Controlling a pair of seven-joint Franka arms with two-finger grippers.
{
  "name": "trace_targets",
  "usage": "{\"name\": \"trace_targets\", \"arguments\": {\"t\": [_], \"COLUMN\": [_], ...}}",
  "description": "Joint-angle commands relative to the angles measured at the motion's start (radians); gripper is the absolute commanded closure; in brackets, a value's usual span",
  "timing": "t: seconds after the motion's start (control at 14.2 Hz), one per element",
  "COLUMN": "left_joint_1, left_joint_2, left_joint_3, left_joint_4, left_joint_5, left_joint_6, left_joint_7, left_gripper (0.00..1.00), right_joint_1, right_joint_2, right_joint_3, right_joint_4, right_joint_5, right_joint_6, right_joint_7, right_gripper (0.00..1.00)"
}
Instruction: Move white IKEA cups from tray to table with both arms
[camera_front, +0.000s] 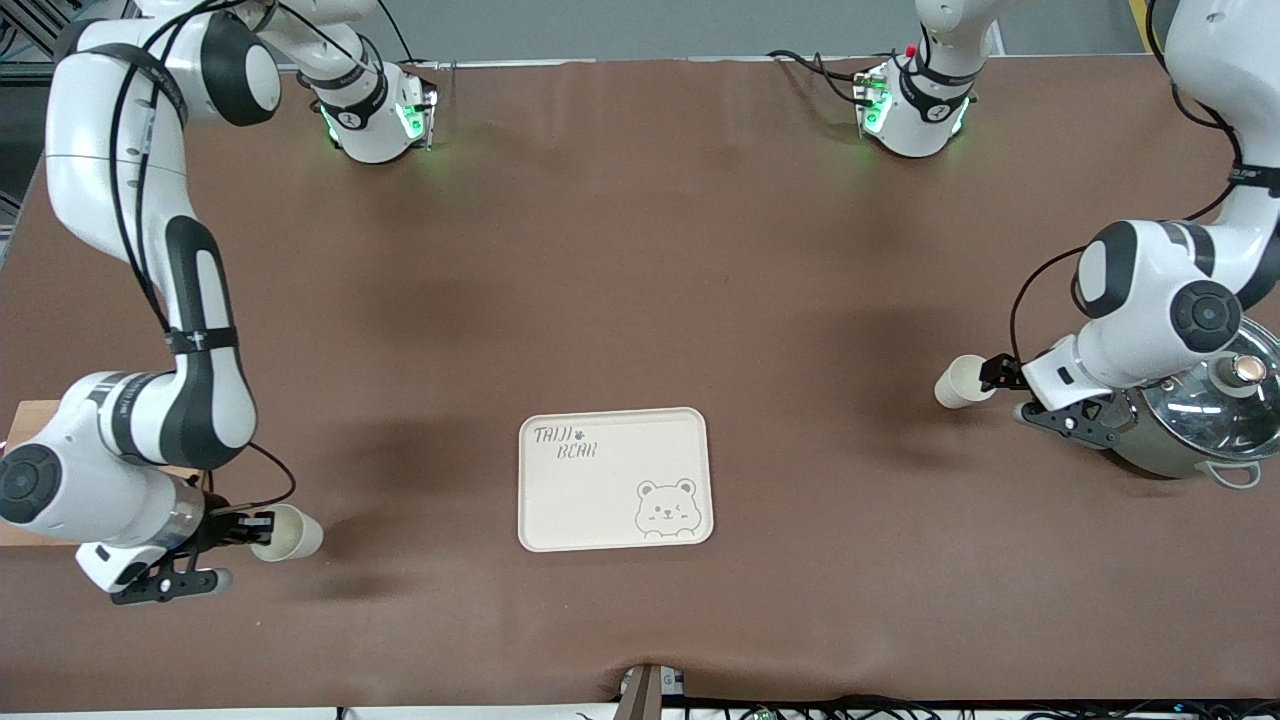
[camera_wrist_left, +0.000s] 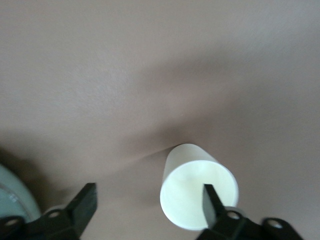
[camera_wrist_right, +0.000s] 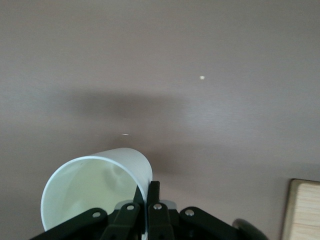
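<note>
One white IKEA cup (camera_front: 962, 381) stands upright near the left arm's end of the table, its mouth toward my left gripper (camera_front: 1005, 390). In the left wrist view this gripper (camera_wrist_left: 148, 190) is open. One finger (camera_wrist_left: 210, 202) is above the mouth of the cup (camera_wrist_left: 197, 175), and the other finger (camera_wrist_left: 85, 202) stands well apart from it. My right gripper (camera_front: 250, 527) is shut on the rim of a second cup (camera_front: 290, 533), held upright over the table near the right arm's end. The right wrist view shows the gripper (camera_wrist_right: 148, 189) pinching the wall of that cup (camera_wrist_right: 90, 190).
A cream bear-printed tray (camera_front: 560, 500) lies mid-table, nearer the front camera. A steel pot with a glass lid (camera_front: 1210, 410) stands right beside the left gripper. A wooden board (camera_front: 25, 415) lies under the right arm (camera_wrist_right: 302, 210).
</note>
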Motion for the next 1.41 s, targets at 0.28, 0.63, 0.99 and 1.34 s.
{"name": "trace_targets", "arguments": {"t": [0.28,0.63,0.99,1.34], "left_joint_1": [-0.068,-0.179,-0.255,-0.232], "left_joint_2": [0.021,0.045,0.070,0.029], "left_joint_3": [-0.057,-0.055,-0.045,-0.031], "left_joint_4": [0.269,0.380,0.679,0.658], "left_joint_5": [0.014,0.012,-0.047,0.058], "left_joint_6": [-0.147,-0.248,-0.562,-0.612], "left_joint_7": [-0.285,-0.451,-0.451,-0.447], "left_gripper": [0.00,0.00,0.00,0.00], "right_joint_1": [-0.060,-0.065,-0.066,-0.065], "right_joint_2": [0.021,0.035,0.010,-0.043], "right_joint_3": [0.018,0.018,0.018,0.015], "right_joint_4": [-0.059,-0.073,-0.070,-0.070], "right_joint_5": [-0.012,0.003,0.000,-0.009], "right_joint_6": [0.080,0.087,0.080,0.067], "right_joint_7": [-0.113,-0.099,-0.096,-0.090], "right_gripper": [1.00,0.68,0.00,0.00]}}
